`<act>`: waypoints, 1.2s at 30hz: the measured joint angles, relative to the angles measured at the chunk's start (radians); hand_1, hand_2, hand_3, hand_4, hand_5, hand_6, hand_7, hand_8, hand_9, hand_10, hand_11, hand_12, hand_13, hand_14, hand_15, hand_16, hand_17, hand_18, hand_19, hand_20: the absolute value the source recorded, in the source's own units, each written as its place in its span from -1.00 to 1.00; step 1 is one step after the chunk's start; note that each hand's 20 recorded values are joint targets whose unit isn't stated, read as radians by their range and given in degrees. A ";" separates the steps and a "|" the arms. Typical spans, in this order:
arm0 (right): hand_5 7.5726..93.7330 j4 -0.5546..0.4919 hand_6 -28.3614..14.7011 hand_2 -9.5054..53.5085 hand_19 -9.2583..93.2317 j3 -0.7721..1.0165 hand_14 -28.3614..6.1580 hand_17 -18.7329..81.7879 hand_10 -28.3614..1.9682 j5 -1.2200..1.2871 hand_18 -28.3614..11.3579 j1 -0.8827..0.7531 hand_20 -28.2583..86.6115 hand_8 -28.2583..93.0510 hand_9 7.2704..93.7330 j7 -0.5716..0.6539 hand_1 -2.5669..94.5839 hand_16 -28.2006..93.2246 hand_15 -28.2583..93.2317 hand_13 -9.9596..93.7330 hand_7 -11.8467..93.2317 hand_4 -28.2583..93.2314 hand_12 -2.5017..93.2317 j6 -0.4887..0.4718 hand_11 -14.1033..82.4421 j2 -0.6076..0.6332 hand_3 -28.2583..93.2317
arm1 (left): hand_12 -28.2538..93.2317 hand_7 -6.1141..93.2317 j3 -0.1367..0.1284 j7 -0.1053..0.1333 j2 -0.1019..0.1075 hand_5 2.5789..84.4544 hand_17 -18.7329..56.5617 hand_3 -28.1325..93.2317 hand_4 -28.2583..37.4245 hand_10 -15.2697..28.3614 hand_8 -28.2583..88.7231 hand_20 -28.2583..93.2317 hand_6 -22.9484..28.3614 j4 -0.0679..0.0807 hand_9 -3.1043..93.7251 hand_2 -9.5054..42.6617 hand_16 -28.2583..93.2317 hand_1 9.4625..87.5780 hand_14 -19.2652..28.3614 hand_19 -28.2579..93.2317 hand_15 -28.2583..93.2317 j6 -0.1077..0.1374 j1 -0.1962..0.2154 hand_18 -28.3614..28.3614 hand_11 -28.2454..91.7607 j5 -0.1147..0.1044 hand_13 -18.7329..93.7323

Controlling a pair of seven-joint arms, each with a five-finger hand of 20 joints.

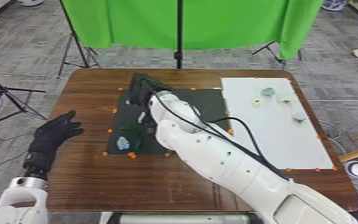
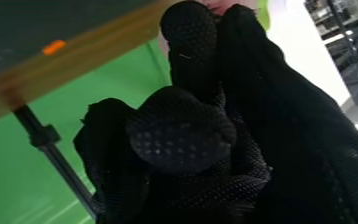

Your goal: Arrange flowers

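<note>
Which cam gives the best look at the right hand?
Right wrist view: it has the right hand close up, with the black glove's texture plain to see. The head view gives its place, near the far left of the dark mat, but small and black against dark.

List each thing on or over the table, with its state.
Left hand: open, over the table's left side.
Right hand: over the black mat's far left part.
Pink thing: partly hidden behind the right hand.
Pale blooms: spread on the white mat.
White mat: flat.
Black mat: flat, partly hidden by the right arm.
</note>
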 measured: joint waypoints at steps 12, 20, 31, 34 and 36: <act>0.65 0.019 0.20 -1.00 1.00 0.006 0.55 0.66 0.19 0.006 -0.20 -0.033 0.40 -0.36 0.93 0.015 0.24 0.07 0.39 1.00 -0.40 -0.78 -0.14 -0.034 -0.52 -0.011 0.46 | -0.35 -0.61 -0.014 0.008 -0.001 -0.28 -0.16 0.36 -0.14 0.15 -0.66 -0.12 0.07 0.018 -0.18 -0.70 -0.52 -0.10 0.41 -0.25 -0.21 -0.090 -0.009 0.46 -0.18 0.066 0.04; 0.59 0.016 0.20 -1.00 1.00 -0.003 0.54 0.66 0.11 0.025 -0.21 -0.035 0.39 -0.37 0.89 0.017 0.16 0.07 0.38 1.00 -0.45 -0.77 -0.24 -0.040 -0.42 -0.012 0.46 | -0.35 -0.62 -0.014 0.005 -0.001 -0.27 -0.16 0.36 -0.16 0.12 -0.66 -0.11 0.06 0.021 -0.15 -0.67 -0.51 -0.14 0.39 -0.26 -0.22 -0.115 -0.017 0.46 -0.17 0.071 0.07; 0.54 0.005 0.22 -1.00 1.00 0.000 0.52 0.66 0.01 0.028 -0.22 -0.048 0.37 -0.39 0.85 0.021 0.09 0.06 0.35 1.00 -0.47 -0.76 -0.37 -0.067 -0.37 -0.012 0.48 | -0.35 -0.63 -0.018 0.002 0.000 -0.28 -0.16 0.30 -0.13 0.09 -0.66 -0.11 0.06 0.025 -0.16 -0.73 -0.50 -0.09 0.38 -0.28 -0.23 -0.138 -0.020 0.46 -0.17 0.078 0.08; 0.52 0.004 0.23 -1.00 1.00 0.000 0.52 0.66 -0.02 0.028 -0.22 -0.052 0.36 -0.40 0.84 0.022 0.06 0.05 0.35 1.00 -0.47 -0.76 -0.43 -0.074 -0.37 -0.012 0.50 | -0.36 -0.61 -0.020 0.001 0.000 -0.30 -0.15 0.18 -0.20 0.05 -0.66 -0.11 0.04 0.027 -0.18 -0.79 -0.50 0.04 0.33 -0.29 -0.24 -0.144 -0.021 0.45 -0.17 0.087 0.08; 0.52 0.003 0.24 -1.00 1.00 0.001 0.52 0.66 -0.04 0.028 -0.22 -0.054 0.36 -0.40 0.83 0.023 0.06 0.05 0.34 1.00 -0.47 -0.77 -0.45 -0.077 -0.37 -0.012 0.51 | -0.36 -0.60 -0.023 0.001 0.000 -0.31 -0.15 0.06 -0.30 0.04 -0.66 -0.11 0.03 0.027 -0.18 -0.79 -0.50 0.14 0.31 -0.30 -0.24 -0.145 -0.021 0.44 -0.16 0.102 0.09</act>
